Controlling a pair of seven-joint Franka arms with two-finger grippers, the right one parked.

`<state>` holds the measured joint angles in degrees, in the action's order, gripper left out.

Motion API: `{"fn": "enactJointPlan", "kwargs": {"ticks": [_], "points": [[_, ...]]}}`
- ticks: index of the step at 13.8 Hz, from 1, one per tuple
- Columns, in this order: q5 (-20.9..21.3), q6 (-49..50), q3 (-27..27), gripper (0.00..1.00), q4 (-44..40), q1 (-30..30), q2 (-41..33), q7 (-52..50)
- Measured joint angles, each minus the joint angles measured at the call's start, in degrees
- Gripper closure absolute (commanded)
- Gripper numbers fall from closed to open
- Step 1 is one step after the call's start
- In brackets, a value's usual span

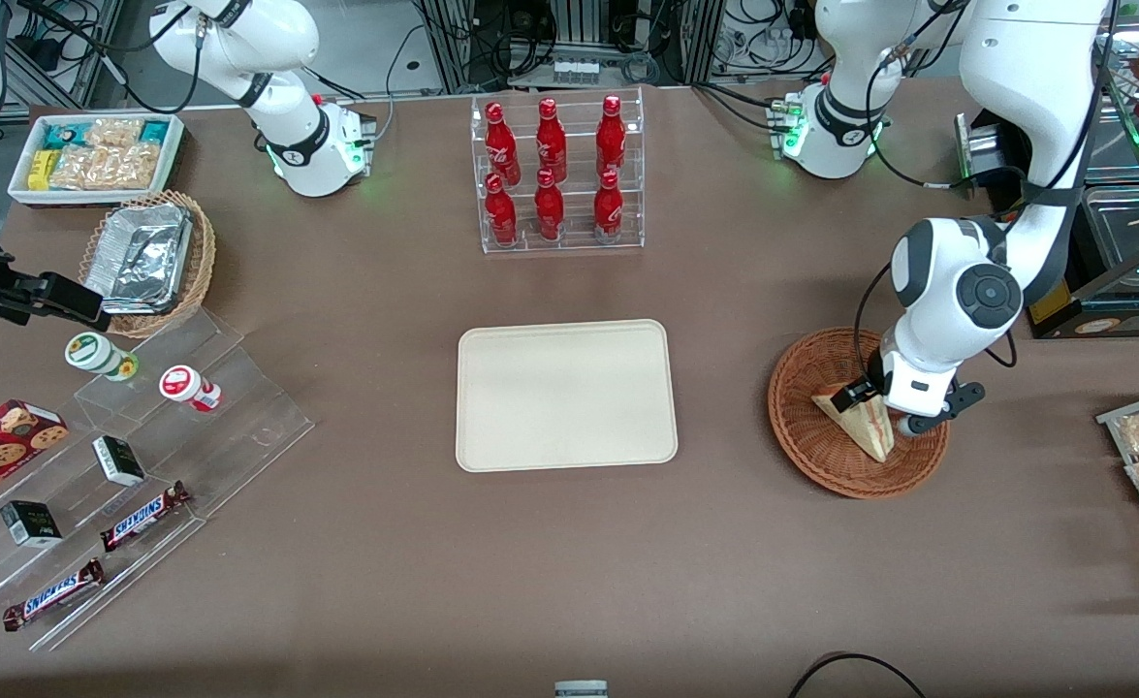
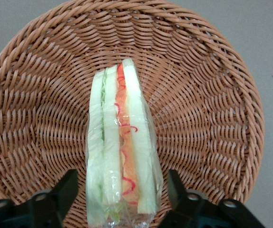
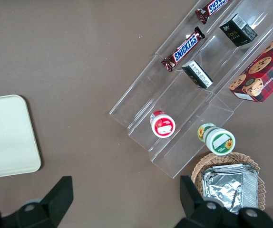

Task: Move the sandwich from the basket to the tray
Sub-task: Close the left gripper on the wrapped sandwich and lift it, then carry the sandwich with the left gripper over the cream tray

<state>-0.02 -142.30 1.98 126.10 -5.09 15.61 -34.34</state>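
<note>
Here the gripper sits low over the basket, its two fingers spread apart on either side of the sandwich with a gap showing between each finger and the wrapper; nothing is clamped. The sandwich lies in the basket, roughly at its middle, well inside the woven rim. In the wrist view the sandwich shows its cut edge: pale bread slices, a light green layer, an orange-red layer with thin red curls, all under clear film. The basket wall rises around it on every side shown.

The tray lies flat at the middle of the table, well apart from the basket, and its cream surface is bare up to the low rim. Between tray and basket runs a stretch of brown table. A clear rack of red bottles stands farther from the front camera than the tray, apart from it.
</note>
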Motion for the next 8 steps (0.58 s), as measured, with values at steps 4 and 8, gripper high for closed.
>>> {"fn": "enactJointPlan", "kwargs": {"ticks": [4,8], "points": [[0.0,0.0,0.0,1.0,-0.3,0.0,0.0,0.0],[0.0,6.8,0.0,1.0,-5.0,-0.1,-1.0,0.0]]}}
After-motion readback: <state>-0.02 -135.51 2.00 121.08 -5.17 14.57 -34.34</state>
